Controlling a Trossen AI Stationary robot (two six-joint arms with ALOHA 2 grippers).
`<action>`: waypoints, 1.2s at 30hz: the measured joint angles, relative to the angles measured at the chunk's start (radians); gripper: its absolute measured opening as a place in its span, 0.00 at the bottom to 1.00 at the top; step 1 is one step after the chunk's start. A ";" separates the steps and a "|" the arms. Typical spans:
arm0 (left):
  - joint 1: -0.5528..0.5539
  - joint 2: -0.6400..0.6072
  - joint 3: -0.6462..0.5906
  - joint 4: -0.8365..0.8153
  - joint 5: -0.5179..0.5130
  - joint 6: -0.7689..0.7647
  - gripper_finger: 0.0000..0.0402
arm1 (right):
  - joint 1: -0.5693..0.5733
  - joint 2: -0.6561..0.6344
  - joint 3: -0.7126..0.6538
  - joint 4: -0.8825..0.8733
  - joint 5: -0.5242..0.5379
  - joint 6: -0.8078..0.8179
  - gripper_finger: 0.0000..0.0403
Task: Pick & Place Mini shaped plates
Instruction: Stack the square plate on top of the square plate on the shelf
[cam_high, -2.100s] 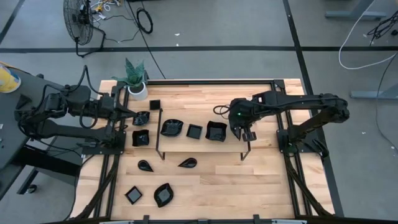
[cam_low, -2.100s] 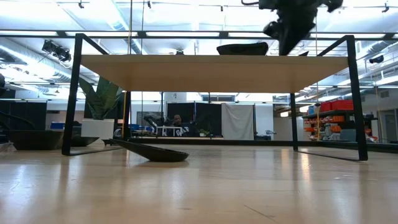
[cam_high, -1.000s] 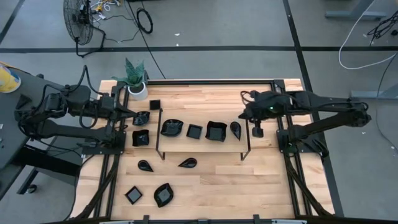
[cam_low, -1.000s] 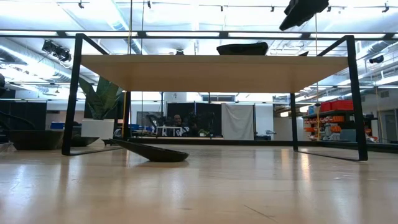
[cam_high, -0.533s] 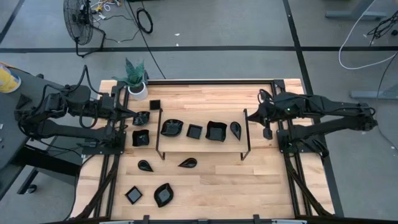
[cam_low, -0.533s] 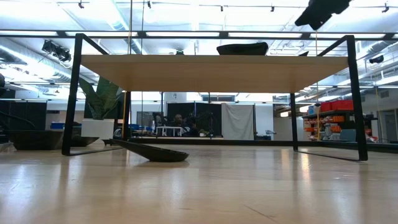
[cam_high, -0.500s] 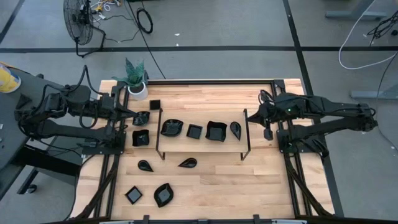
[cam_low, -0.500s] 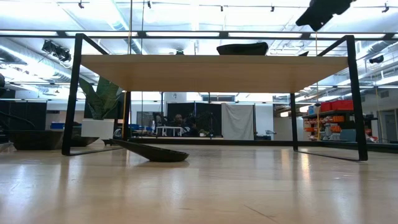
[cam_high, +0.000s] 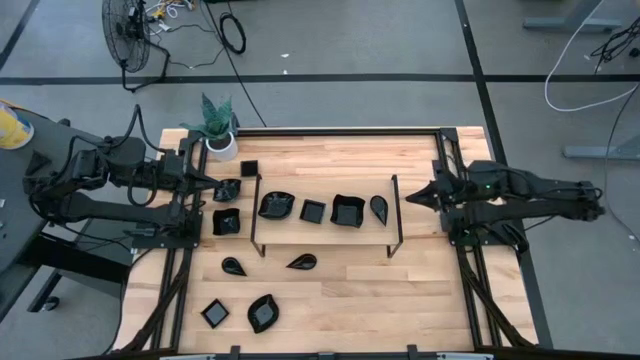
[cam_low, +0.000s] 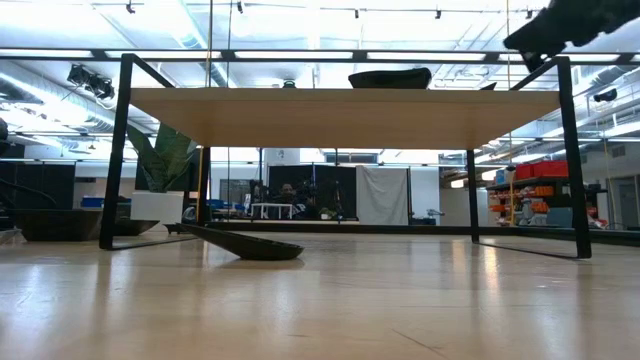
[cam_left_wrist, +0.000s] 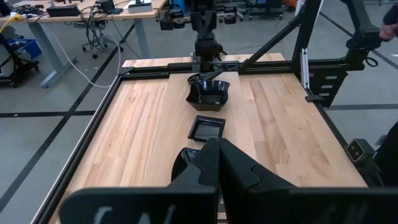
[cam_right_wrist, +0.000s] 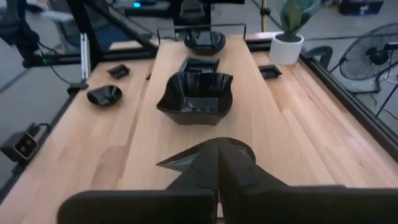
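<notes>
Both tools are closed and empty. The right tool (cam_high: 412, 198) sits beside the thin black wire frame (cam_high: 395, 215); a careless reach could strike it, jolting the glossy black teardrop plate (cam_high: 378, 207).

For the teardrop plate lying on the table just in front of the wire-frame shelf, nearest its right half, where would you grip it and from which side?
Probably from straight above, one finger inside the bowl and one outside, pinching the raised rim on a long side of the teardrop plate. It lies flat and shallow on the table, so a level approach has little to catch. The shelf frame stands just behind it, so come down clear of that.
</notes>
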 joint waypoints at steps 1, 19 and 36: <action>0.000 0.000 0.000 0.000 0.000 0.000 0.01 | 0.000 -0.024 -0.012 -0.001 0.000 0.001 0.00; 0.000 0.000 0.000 0.000 0.000 0.000 0.01 | 0.000 -0.282 -0.171 0.078 0.000 -0.027 0.00; 0.000 0.000 0.000 0.000 0.000 0.000 0.01 | 0.000 -0.368 -0.249 0.119 0.035 0.025 0.00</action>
